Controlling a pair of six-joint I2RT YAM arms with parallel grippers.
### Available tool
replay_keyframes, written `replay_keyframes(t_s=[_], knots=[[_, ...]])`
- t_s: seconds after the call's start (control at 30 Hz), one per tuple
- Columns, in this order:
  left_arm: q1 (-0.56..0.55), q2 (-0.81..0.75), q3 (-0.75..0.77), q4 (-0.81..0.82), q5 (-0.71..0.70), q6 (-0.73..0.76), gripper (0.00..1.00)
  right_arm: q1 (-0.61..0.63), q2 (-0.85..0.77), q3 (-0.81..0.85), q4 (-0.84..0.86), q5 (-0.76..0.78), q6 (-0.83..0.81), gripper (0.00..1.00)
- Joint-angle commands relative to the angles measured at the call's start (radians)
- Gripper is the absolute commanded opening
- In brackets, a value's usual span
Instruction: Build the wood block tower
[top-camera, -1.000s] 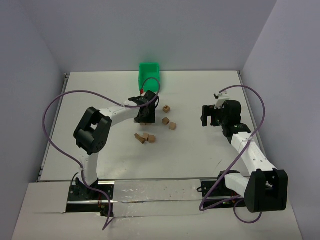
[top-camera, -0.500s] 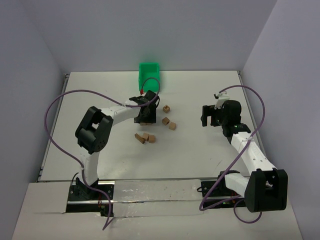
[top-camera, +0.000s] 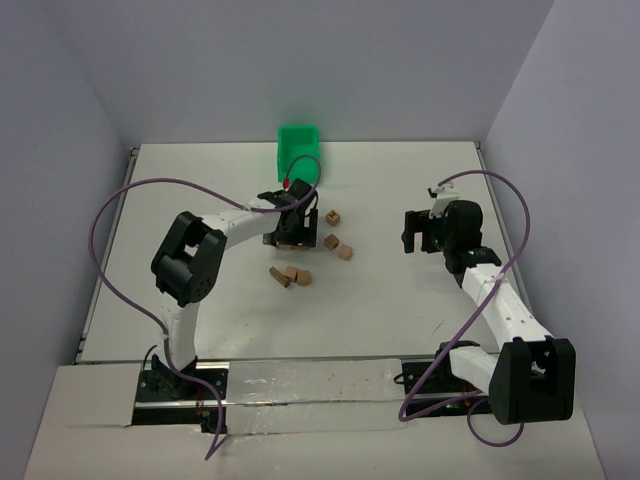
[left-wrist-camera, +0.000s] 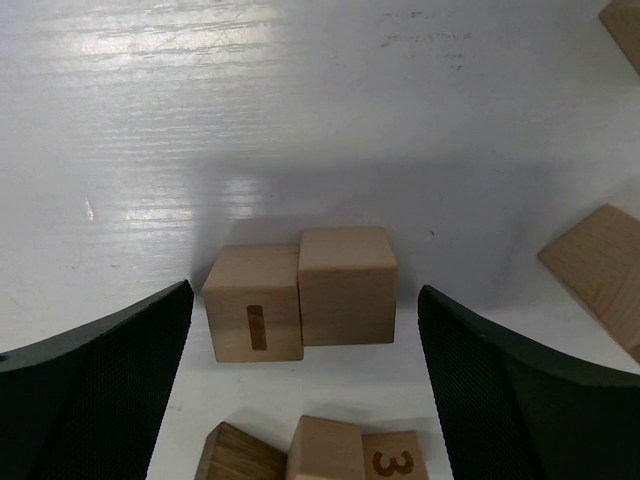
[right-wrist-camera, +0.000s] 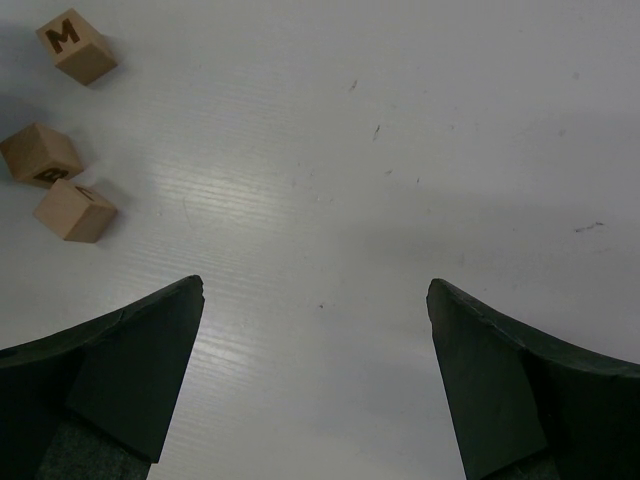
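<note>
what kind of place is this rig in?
Probably a lab test cell: bare white table walled in by blank panels, left arm and right arm bolted to its near edge, wood blocks and a green bin as props.

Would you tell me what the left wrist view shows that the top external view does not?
Only left wrist: the dark bar on one of two touching wood blocks between the fingers of the open left gripper. Only top external: the green bin and the right gripper. Both: the three-block cluster nearer the arm bases.
</note>
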Motion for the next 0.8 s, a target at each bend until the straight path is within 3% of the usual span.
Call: replay_keyframes(t_s=[0.0,0.23,0.47,0.6,0.77], knots=[[0.022,-0.108,0.098,-0.056,0.095,0.207,0.99,0.006,-0.016,0.049,0.014,0.006,-0.003,1.00],[0.045,-0.413,0.066,-0.040,0.323,0.582,0.99,0.006,-0.027,0.049,0.014,-0.004,0.000,1.00],[0.063,-0.436,0.137,-0.247,0.599,0.945,0.95,0.005,-0.033,0.049,0.008,-0.020,-0.004,1.00],[0.077,-0.501,-0.006,-0.210,0.675,1.144,0.89,0.006,-0.040,0.044,0.008,-0.027,-0.005,1.00],[0.098,-0.571,-0.234,-0.039,0.692,1.411,0.88,0.006,-0.031,0.049,0.005,-0.029,-0.005,1.00]])
